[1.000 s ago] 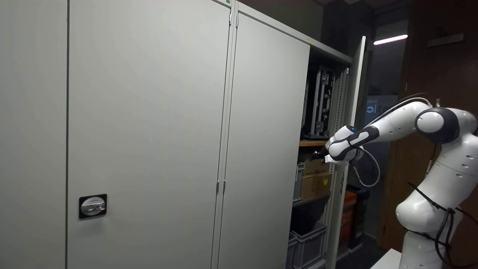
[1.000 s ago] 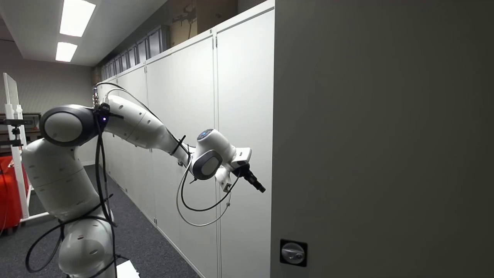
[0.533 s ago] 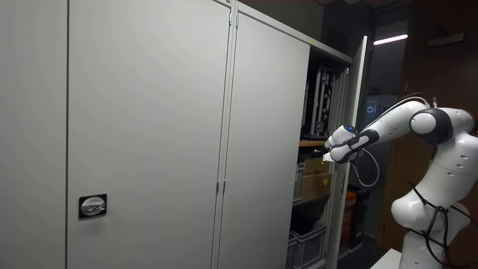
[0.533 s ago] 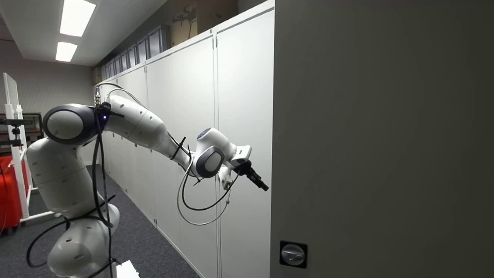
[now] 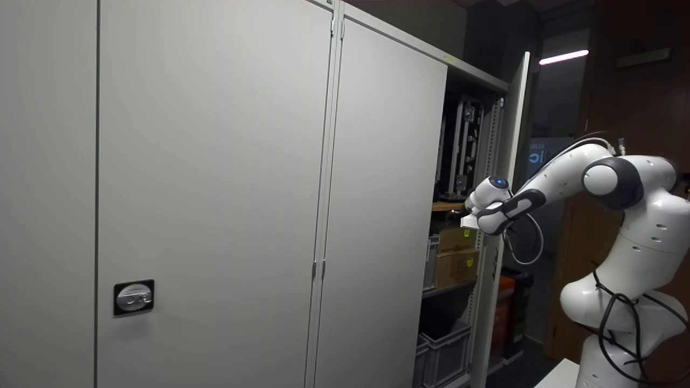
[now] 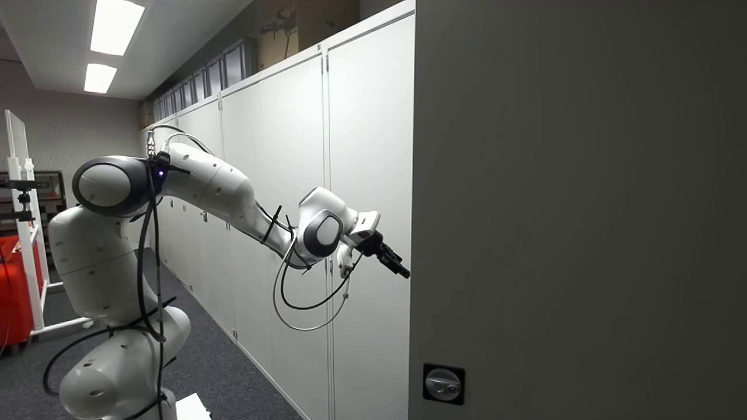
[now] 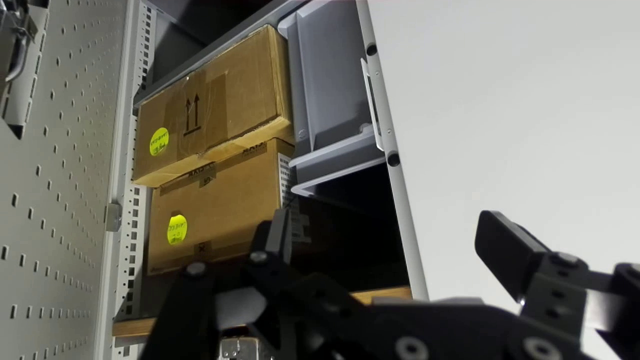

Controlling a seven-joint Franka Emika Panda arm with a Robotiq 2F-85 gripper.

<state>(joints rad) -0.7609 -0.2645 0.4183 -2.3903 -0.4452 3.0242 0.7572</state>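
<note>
Free way between open door (image 7: 70, 145) and closed door (image 7: 505, 110); cartons (image 7: 215, 110), grey bin (image 7: 330, 75) block behind.

Ceiling lights (image 6: 117, 26) glow, a red object (image 6: 13, 297) showing behind a white frame (image 6: 29, 262)

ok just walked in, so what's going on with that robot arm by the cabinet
A robot arm is stretched out in front of a grey cabinet whose open door is swung outward. Its pincer is open and holds nothing. In the wrist view, the edge of the closed door shows in the pincer's gap, but whether the two touch is hard to tell. Inside are two stacked cardboard boxes, next to a grey crate.
</note>
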